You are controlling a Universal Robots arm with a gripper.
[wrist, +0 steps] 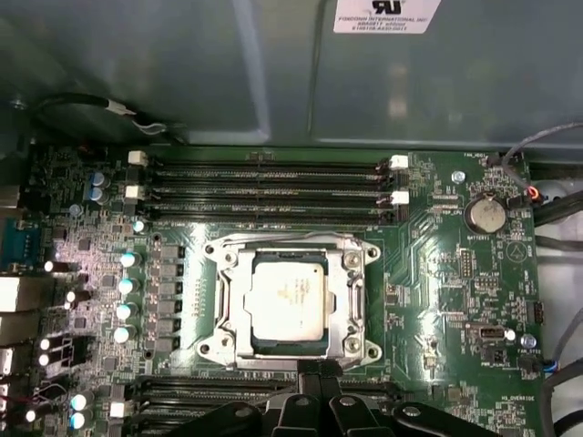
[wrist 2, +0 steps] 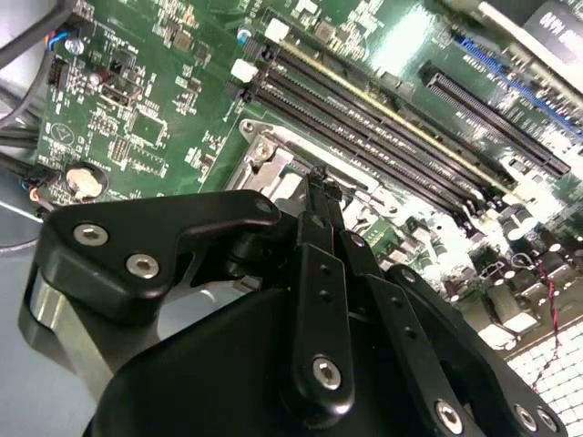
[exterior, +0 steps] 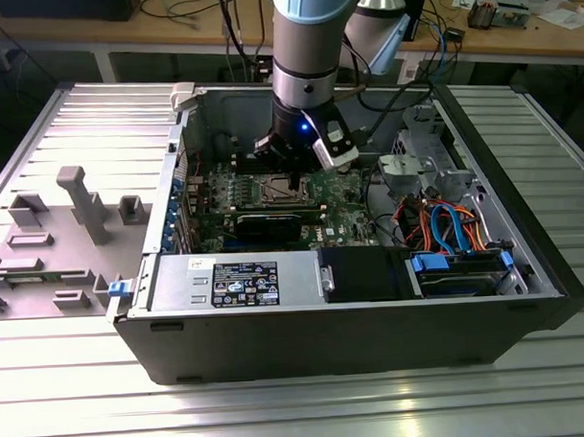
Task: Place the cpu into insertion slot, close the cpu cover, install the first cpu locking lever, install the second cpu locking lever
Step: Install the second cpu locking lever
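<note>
Judging from how things lie, the cpu (wrist: 287, 303) already sits in the insertion slot (wrist: 321, 341), its silver top showing through the square opening of the cpu cover (wrist: 355, 296), which looks folded down flat around it. The step in hand therefore seems to be a locking lever, though I cannot tell from these pictures whether either lever is already latched; thin wire runs are visible along the frame's sides.

Doing this step well means coming onto the lever with only the fingertips, pushing along the lever's own arc and keeping pressure off the cpu's top and off the memory slots (wrist: 264, 196) that run beside the socket. The nearest slot edge leaves little room for sideways drift.

In the first wrist view the gripper (wrist: 314, 369) has its fingertips drawn tight together, pinching nothing that I can see, and they reach just over the socket frame's edge, on the side of the motherboard (wrist: 437, 300) away from the coin cell battery (wrist: 485, 215). The cpu lies just beyond the fingertips, near but apart. In the second wrist view the same narrow tips (wrist 2: 321, 189) point at a corner of the metal frame. In the exterior view the arm stands over the middle of the open computer case (exterior: 373, 340).
</note>
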